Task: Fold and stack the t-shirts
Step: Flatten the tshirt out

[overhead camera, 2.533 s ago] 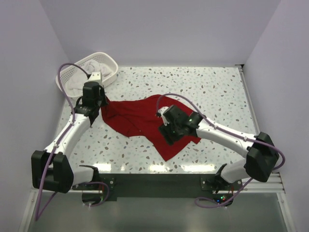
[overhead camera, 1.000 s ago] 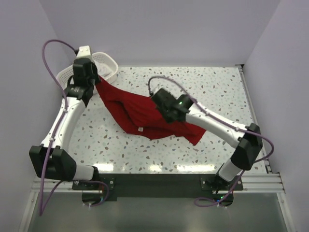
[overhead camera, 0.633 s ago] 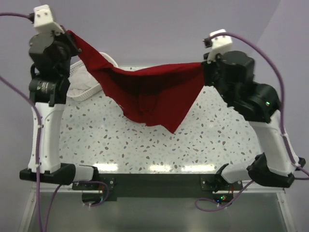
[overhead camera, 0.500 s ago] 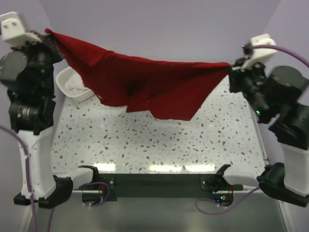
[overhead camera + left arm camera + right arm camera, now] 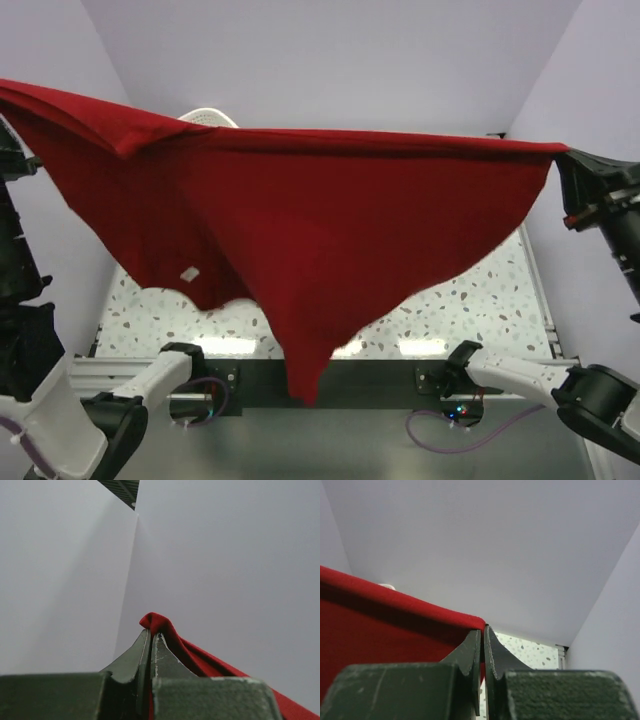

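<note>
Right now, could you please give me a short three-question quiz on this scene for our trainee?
1. True or false: the red t-shirt lies folded flat.
2. Of the left gripper and the right gripper, which is shut on the shirt? A) left only B) right only C) both
3. Fill in: the white thing peeking over the shirt's top edge in the top view is the ___.
Key: 1 false, it hangs spread out in the air; 2 C; 3 basket.
</note>
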